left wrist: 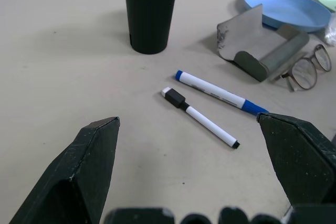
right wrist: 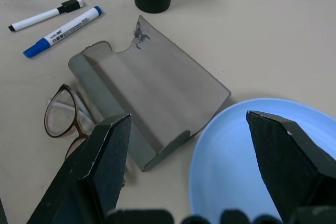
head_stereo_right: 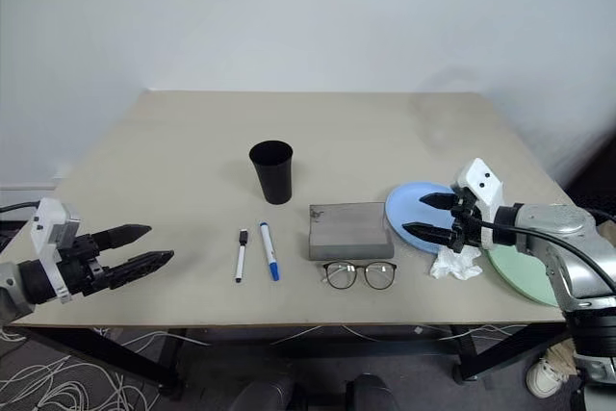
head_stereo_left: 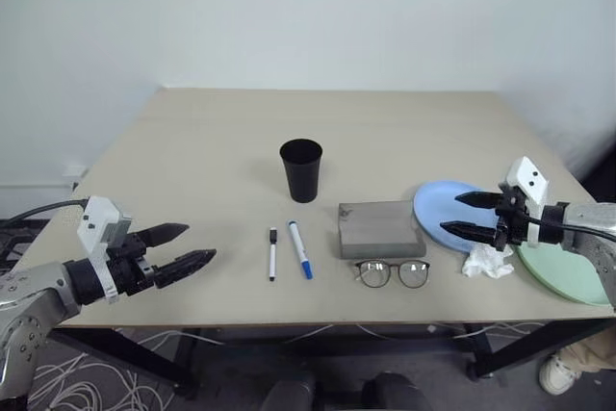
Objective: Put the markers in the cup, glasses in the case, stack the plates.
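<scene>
A: What's cut off or hard to read?
B: The pale green plate (head_stereo_left: 568, 276) runs off the frame at 3 o'clock, and the right end effector (head_stereo_left: 460, 215) covers part of the light blue plate (head_stereo_left: 438, 201). The crumpled white tissue (head_stereo_left: 488, 261) lies against both plates; I can't tell how far the plates overlap.

A: Arm poses?
B: The left end effector (head_stereo_left: 195, 246) hovers over the bench (head_stereo_left: 212, 156) top at 8 o'clock, fingers spread wide, empty, pointing toward the centre. The right one reaches in from 3 o'clock over the blue plate, tilted slightly down, jaws wide, holding nothing.

A: And the task items?
B: The black cup (head_stereo_left: 301, 169) stands upright at centre. At its 6 o'clock lie the black-capped marker (head_stereo_left: 272, 253) and blue-capped marker (head_stereo_left: 300, 249), side by side, apart. The grey case (head_stereo_left: 379, 228) sits at the cup's 4 o'clock, just beside the blue plate. The glasses (head_stereo_left: 393, 272) rest at the case's 6 o'clock, right against it.
</scene>
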Available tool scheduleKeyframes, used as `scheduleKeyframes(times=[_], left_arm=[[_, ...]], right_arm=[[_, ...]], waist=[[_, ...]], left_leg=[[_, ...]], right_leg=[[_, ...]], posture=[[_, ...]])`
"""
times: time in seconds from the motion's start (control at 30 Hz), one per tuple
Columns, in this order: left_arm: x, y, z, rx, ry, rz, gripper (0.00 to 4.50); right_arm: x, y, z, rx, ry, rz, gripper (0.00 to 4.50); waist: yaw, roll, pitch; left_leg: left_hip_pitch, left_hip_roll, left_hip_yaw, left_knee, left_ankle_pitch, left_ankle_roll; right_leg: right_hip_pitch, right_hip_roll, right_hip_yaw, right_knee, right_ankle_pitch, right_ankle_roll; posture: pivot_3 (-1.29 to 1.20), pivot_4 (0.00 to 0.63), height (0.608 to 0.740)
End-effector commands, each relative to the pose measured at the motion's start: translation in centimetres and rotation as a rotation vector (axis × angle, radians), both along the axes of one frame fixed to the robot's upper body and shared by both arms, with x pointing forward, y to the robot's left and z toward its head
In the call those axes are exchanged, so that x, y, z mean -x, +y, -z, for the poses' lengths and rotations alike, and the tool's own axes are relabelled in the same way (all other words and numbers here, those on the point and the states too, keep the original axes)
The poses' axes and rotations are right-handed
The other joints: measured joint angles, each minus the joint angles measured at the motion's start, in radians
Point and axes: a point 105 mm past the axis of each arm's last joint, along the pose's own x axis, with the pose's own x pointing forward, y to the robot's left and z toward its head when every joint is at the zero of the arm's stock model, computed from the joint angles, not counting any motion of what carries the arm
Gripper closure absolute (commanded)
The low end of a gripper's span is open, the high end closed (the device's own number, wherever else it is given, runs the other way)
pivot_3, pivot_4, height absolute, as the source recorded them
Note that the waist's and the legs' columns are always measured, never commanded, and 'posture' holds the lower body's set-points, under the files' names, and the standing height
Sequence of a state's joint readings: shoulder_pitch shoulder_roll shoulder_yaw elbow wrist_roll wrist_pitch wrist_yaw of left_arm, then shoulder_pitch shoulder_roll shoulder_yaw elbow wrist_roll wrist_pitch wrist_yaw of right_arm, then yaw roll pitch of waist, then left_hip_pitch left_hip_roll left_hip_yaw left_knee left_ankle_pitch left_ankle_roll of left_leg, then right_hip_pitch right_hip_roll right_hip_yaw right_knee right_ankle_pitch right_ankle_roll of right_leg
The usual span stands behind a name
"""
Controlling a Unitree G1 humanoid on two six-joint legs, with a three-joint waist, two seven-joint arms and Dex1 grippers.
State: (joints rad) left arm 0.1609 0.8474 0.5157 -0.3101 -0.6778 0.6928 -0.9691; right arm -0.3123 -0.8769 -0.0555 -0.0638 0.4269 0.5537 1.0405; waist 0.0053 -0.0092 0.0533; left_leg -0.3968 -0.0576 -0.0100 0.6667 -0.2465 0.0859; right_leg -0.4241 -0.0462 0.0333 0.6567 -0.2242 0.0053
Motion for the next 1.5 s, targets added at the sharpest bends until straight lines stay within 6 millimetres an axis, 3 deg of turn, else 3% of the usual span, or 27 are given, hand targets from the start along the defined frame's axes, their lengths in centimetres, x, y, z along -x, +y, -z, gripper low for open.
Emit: scheduleKeyframes(times=[0.03, 0.23, 0.67, 0.8, 1.17, 1.23, 1.5], left_arm=[[0.0, 0.0, -1.2, -0.005, -0.059, 0.000, 0.04], [0.3, -0.5, -1.2, 0.008, -0.039, 0.028, 0.04], [-1.9, -0.9, -2.7, -0.020, -0.094, 0.098, 0.04], [-2.5, -2.3, -3.3, -0.021, -0.127, 0.142, 0.04], [-5.8, -5.2, -4.4, -0.036, -0.194, 0.268, 0.04], [-6.2, -6.4, -4.3, -0.053, -0.204, 0.321, 0.04], [-6.9, -10.6, -5.5, -0.011, -0.260, 0.473, 0.04]], right_arm=[[-0.3, -0.1, -1.5, 0.001, -0.057, -0.003, 0.71], [-0.5, -0.7, -1.4, 0.007, -0.044, 0.005, 0.71], [-2.0, -4.4, -2.2, 0.046, -0.109, 0.142, 0.71], [-2.7, -6.2, -2.2, 0.048, -0.119, 0.241, 0.71], [-1.8, -8.4, -1.9, 0.061, -0.088, 0.329, 0.71], [-1.7, -9.5, -1.6, 0.059, -0.071, 0.364, 0.71], [-1.1, -17.2, -0.9, 0.090, -0.043, 0.694, 0.71]], waist=[[0.000, 0.000, 0.000], [0.000, 0.000, 0.000], [-0.001, 0.001, 0.000], [-0.001, 0.002, 0.000], [0.002, 0.002, 0.000], [0.003, 0.002, 0.000], [0.002, 0.002, -0.001]], left_leg=[[0.000, 0.000, 0.000, 0.000, 0.000, 0.000], [0.000, 0.000, 0.000, 0.000, 0.000, 0.000], [-0.001, 0.000, 0.000, 0.000, 0.000, 0.000], [-0.001, 0.000, 0.000, 0.000, 0.000, 0.000], [-0.002, 0.000, 0.000, 0.000, 0.001, 0.002], [-0.001, 0.000, 0.000, 0.000, 0.001, 0.002], [-0.003, -0.001, 0.001, 0.000, 0.002, 0.003]], right_leg=[[0.000, 0.000, 0.000, 0.000, 0.000, 0.000], [0.000, -0.001, -0.001, 0.000, 0.000, 0.000], [0.001, -0.003, -0.005, 0.000, 0.000, 0.000], [0.001, -0.003, -0.005, 0.000, 0.000, 0.000], [0.001, -0.003, -0.005, -0.001, 0.000, 0.000], [0.002, -0.003, -0.005, -0.001, 0.000, 0.000], [0.003, -0.004, -0.005, -0.001, 0.001, 0.001]], posture=[[0.00, 0.000, 0.731], [0.00, 0.000, 0.731], [0.00, 0.000, 0.731], [0.00, 0.000, 0.731], [0.00, 0.000, 0.731], [0.00, 0.000, 0.731], [0.00, 0.000, 0.731]])
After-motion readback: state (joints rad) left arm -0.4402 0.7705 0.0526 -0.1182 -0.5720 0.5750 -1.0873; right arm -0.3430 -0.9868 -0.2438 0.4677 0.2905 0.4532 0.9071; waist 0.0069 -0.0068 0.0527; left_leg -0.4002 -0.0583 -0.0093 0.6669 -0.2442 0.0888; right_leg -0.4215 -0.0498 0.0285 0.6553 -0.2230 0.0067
